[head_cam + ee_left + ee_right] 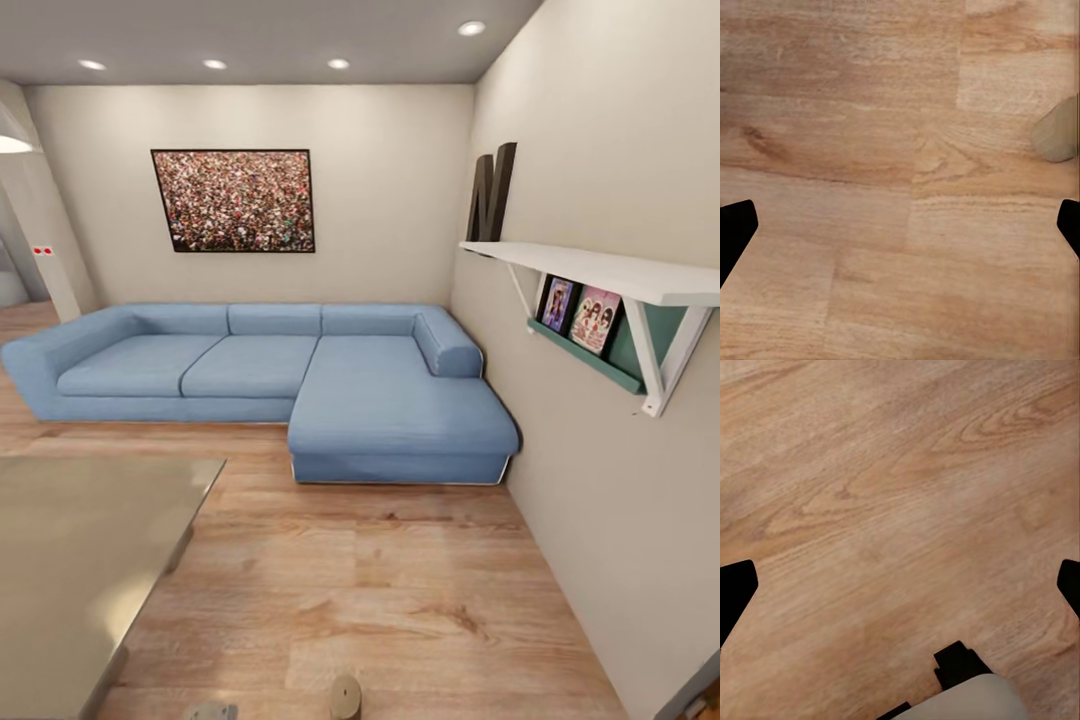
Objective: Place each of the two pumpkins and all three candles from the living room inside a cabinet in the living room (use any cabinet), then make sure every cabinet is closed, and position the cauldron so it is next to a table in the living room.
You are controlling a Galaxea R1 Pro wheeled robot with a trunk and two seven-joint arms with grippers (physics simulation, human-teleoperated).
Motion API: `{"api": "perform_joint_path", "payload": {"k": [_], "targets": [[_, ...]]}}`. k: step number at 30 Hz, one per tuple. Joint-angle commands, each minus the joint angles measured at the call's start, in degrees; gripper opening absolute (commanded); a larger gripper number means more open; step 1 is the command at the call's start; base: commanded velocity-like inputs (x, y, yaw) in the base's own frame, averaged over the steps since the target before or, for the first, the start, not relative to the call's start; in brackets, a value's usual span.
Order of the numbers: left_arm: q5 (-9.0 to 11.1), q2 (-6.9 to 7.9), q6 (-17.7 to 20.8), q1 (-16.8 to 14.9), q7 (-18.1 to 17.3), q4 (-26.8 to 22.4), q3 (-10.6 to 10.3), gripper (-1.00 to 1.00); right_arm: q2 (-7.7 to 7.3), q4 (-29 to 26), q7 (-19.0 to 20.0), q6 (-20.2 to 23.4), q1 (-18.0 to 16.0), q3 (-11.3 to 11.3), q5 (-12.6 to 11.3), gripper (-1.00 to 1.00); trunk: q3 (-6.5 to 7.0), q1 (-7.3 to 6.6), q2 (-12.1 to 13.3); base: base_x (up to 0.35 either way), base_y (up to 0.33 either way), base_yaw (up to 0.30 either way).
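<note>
Across the room from us sits a blue sofa point(300, 375) against the far wall, under a framed picture point(233, 200), with a white shelf point(610, 275) jutting from the wall on our right. At lower left the grey-green table point(80, 560) reaches into view, its top bare as far as we see it. We see no pumpkins, candles, cabinet or cauldron, so we judge we are still travelling or searching. Both wrist cameras look down on the wooden floor point(900, 510). Our left gripper point(900, 225) is spread wide with nothing between its dark fingertips point(735, 229), and our right gripper point(900, 585) is likewise spread and empty. A pale rounded part point(1057, 131) shows at the edge of the left wrist view, likely a piece of our own base. The risks from here are mostly about driving. The table corner lies near our left side, so a turn that way could clip it with the base or the lowered left arm. The shelf stands out at about arm or trunk height, and hugging that wall could snag it. With both arms hanging low over the floor, a fast spin could swing them into furniture. We could also waste time searching this corner, since nothing we need lies here.
</note>
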Motion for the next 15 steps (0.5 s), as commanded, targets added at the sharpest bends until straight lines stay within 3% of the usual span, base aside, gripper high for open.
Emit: {"api": "perform_joint_path", "payload": {"k": [1,15], "targets": [[0.0,0.00,0.0,0.0,0.0,0.0,0.0,1.00,0.01,0.0,0.0,0.0,0.0,0.0,0.0,1.00,0.00,0.00,0.0,0.202,-0.176,0.000],[0.0,-0.07,0.0,0.0,0.0,0.0,0.0,1.00,-0.14,0.2,0.0,0.0,0.0,0.0,0.1,1.00,0.00,0.00,0.0,0.115,-0.081,0.000]]}}
